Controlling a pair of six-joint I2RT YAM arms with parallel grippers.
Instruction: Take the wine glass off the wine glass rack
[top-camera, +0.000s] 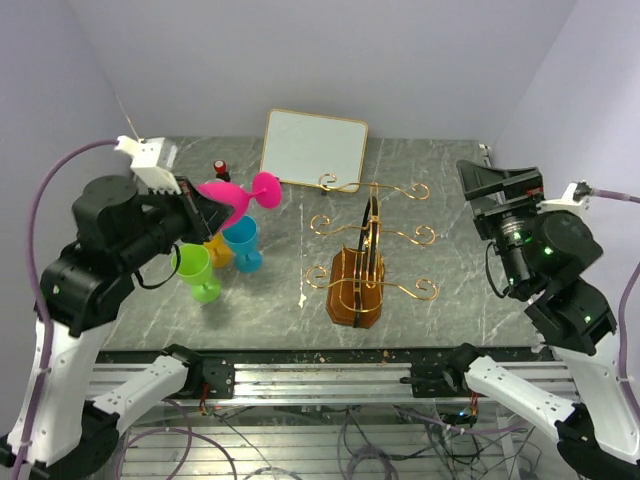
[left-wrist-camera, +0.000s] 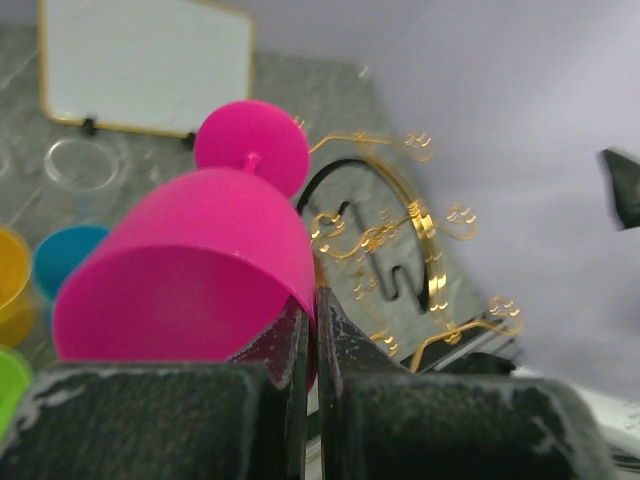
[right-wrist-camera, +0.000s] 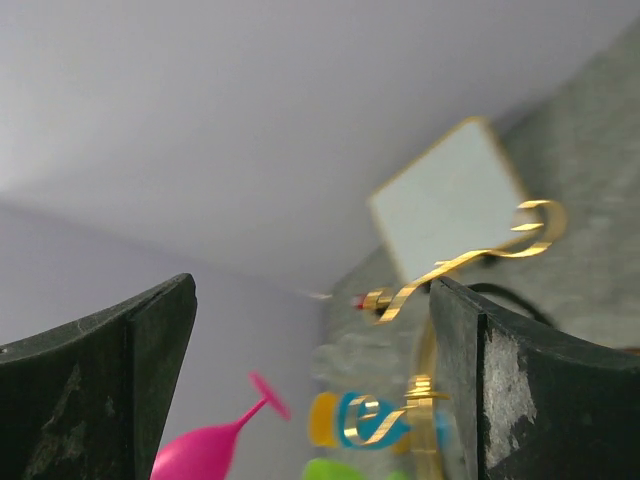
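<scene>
Wine glass (top-camera: 238, 194), one, pink: we note its bowl wall pinched in the closed left gripper (top-camera: 203, 212). It lies on its side in the air, left of the rack (top-camera: 357, 277) and apart from it, foot toward the board (top-camera: 314, 148). We count one rack with six scrolled gold arms, one board, and three glasses standing below the pink one: green glass (top-camera: 197, 270), blue glass (top-camera: 243, 244), orange glass (top-camera: 218, 252), this last mostly hidden between the others. Right gripper (top-camera: 482, 184) hangs right of the rack, fingers wide apart and holding nothing; one red-capped item (top-camera: 219, 168) near the board is too small for us to identify.
</scene>
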